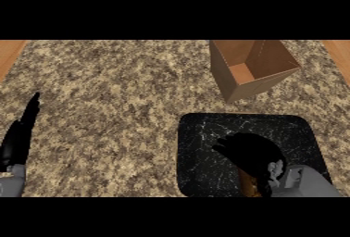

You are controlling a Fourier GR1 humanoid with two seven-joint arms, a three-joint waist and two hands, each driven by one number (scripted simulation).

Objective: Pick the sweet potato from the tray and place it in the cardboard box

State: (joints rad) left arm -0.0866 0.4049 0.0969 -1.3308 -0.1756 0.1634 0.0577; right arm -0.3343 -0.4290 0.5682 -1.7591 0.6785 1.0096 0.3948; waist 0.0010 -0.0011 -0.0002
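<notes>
Granite-pattern counter (109,92) fills the view. Black tray (205,139) sits at lower right; cardboard box (249,67), open-topped and tilted, stands just beyond the tray's far edge, apart from it.

Right hand (249,150) is over the tray's near-centre, fingers curled downward. An orange-brown sliver at its underside is taken to be the sweet potato (247,184), still within the tray; most of it is hidden by the hand. Fingers appear still open over it; actual contact cannot be confirmed, nor whether it has left the tray surface.

Key relation: box lies straight ahead of the right hand, away from the robot and hardly offset sideways (short carry, judged). Potato's long axis: cannot tell.

Left hand (24,127) rests at the far left edge, fingers straight, holding nothing, well apart from tray and box.
</notes>
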